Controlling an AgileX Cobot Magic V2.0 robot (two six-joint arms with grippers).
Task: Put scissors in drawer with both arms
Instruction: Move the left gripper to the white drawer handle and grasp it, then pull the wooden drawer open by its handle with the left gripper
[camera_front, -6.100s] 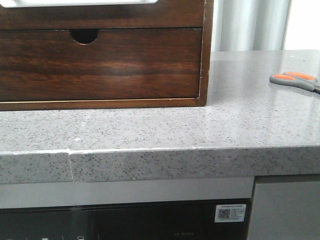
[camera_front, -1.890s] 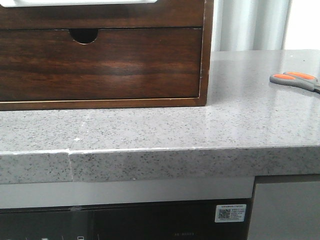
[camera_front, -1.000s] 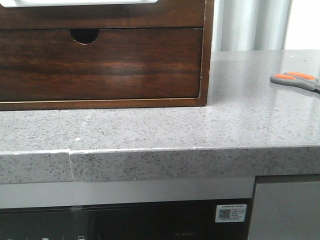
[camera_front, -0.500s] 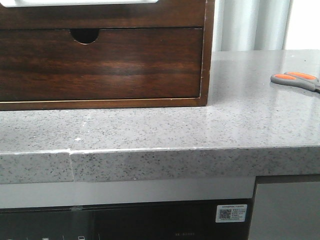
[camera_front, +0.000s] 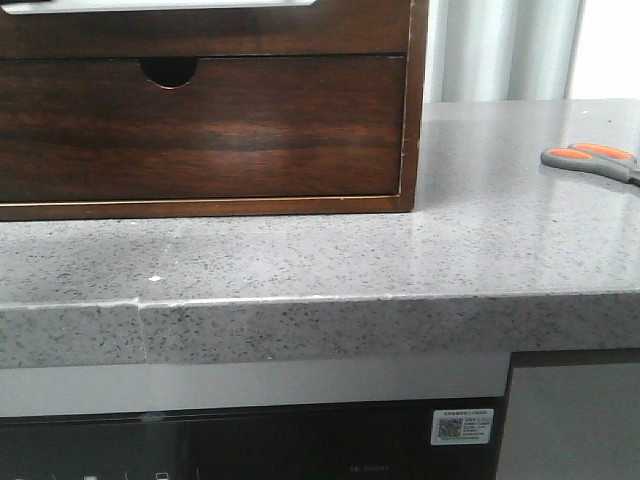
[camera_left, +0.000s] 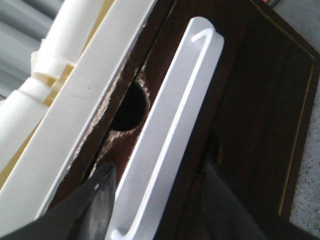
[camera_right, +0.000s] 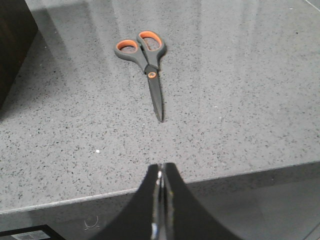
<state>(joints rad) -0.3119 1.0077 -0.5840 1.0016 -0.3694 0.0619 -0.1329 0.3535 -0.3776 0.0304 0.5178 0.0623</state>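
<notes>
While the right hand (camera_right: 161, 182) hovers closed, scissors (camera_right: 146, 62) lie beyond it.

From my seat, the dark-brown wooden drawer box (camera_front: 210, 120) is the one big obstacle: it blocks the speckled grey stone countertop (camera_front: 330, 250) on its left part. To the right of the box I see open counter reaching to the small grey-handled scissors with orange-lined loops (camera_right: 145, 62), which lie flat, well apart from the box. My right gripper (camera_right: 161, 192), fingers pressed together, has bare stone between it and the blade tips. Tight against the box, my left gripper (camera_left: 157, 200) straddles the long white strip handle (camera_left: 170, 130).
</notes>
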